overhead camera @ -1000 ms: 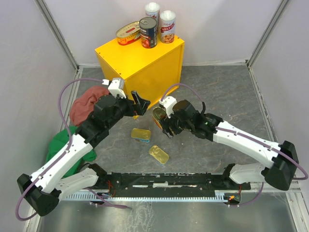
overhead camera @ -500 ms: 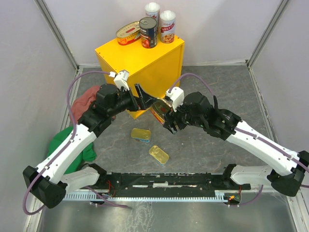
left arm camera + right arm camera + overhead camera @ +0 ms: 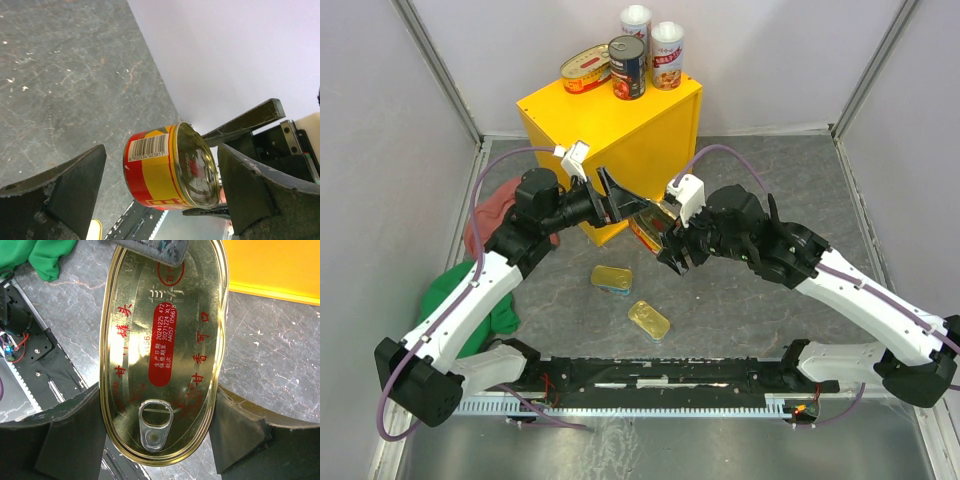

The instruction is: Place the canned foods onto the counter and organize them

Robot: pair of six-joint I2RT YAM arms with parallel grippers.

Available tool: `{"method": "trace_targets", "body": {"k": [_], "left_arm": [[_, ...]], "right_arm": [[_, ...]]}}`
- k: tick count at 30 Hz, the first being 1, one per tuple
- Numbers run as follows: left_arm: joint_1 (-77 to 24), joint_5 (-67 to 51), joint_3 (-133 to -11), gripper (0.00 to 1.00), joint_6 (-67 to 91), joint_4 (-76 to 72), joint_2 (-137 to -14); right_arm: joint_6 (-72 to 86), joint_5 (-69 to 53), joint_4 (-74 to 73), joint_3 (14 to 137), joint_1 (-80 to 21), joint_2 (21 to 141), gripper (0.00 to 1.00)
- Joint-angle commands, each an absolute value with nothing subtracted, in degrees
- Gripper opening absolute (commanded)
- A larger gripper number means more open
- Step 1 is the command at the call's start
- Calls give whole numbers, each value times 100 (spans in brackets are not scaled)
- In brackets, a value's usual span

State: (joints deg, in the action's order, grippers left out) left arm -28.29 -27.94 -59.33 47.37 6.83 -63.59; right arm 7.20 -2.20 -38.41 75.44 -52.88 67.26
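Right fingers (image 3: 70, 440) are clamped on an oval gold tin (image 3: 160, 340), holding it up in the air just in front of the yellow table (image 3: 620, 130). Left fingers (image 3: 65, 190) are spread wide either side of that same tin, with gaps showing. Four cans (image 3: 627, 67) sit on top, and two rectangular tins (image 3: 611, 278) lie on the floor (image 3: 770, 180).

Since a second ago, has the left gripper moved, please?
Yes: the left gripper has moved right in the top view, farther across the front of the yellow counter.
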Motion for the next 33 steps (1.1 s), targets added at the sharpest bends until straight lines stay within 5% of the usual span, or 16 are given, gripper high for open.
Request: {"method": "trace_targets", "body": {"k": [1, 18, 28, 31, 33], "left_arm": [[-2803, -3413, -5899, 97, 5072, 115, -6340], [-2803, -4090, -5753, 67, 5390, -553, -6435], [-2804, -4338, -5722, 4, 5856, -1267, -6605], [-2806, -4314, -5740, 3, 6000, -1411, -6594], [-2814, -4215, -5811, 3, 6071, -1417, -6570]], "right_arm": [[668, -303, -3298, 7986, -5308, 6526, 11], [639, -434, -3316, 8178, -5372, 6660, 11], [536, -332, -3543, 8321, -5440, 6675, 11], [577, -234, -3575, 8347, -5439, 6665, 16], [632, -106, -3594, 8368, -5438, 6656, 28]]}}
